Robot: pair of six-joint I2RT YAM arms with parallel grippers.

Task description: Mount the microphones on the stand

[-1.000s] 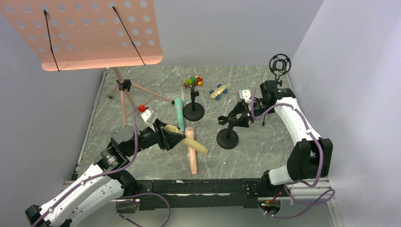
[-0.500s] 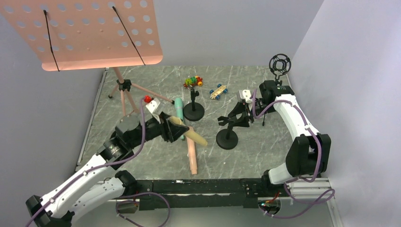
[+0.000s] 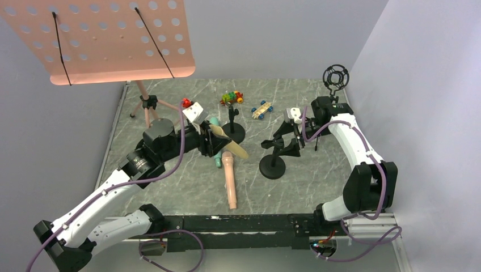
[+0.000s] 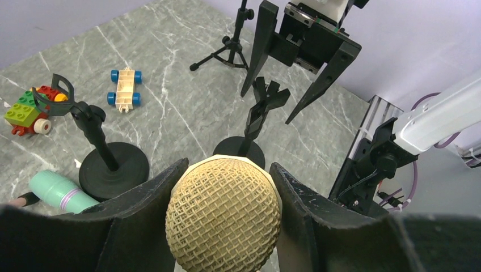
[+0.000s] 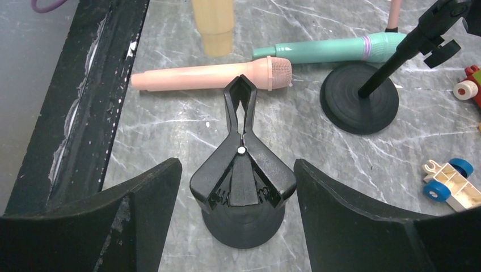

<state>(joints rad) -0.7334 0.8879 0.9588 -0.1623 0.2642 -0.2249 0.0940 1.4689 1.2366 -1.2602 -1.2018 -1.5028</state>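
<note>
**A:** Well, from above, where is the left claw point(image 3: 218, 143)?

**B:** Over the middle of the tabletop point(image 3: 317, 181), clamped on the pale yellow microphone point(image 3: 237, 151). The microphone is lifted and tilted, with its handle slanting out toward the near right.

**A:** And the other two?

**B:** The peach-pink microphone point(image 3: 230, 181) lies flat, running from the middle toward the near edge. The mint-green microphone point(image 3: 214, 121) lies mostly hidden under the left arm, beside the round base of the far stand point(image 3: 232, 133).

**A:** The right claw point(image 3: 286, 141)?

**B:** Its fingers are apart, one on either side of the spring clip atop the near stand point(image 3: 273, 166), toward the right edge.

**A:** Anything else?

**B:** A brick-built toy car point(image 3: 231, 98) and a beige toy car point(image 3: 262, 109) with blue wheels sit near the far edge. A pink music stand point(image 3: 102, 39) is at the far left corner.

**A:** What about the left wrist camera?

**B:** The yellow mesh head fills the bottom, with both fingers point(image 4: 153, 198) pressed against its sides. Beyond it, the near stand's clip is upright between the right claw's spread fingers. The mint-green microphone's head lies beside the far stand's base.

**A:** And the right wrist camera?

**B:** The clip sits between the two fingers with bare tabletop showing on both sides, so nothing is gripped. Past it the peach-pink microphone lies crosswise. The mint-green one is beyond that, its thin end just beside the pink head. The yellow handle end hangs at the top of the view.
</note>
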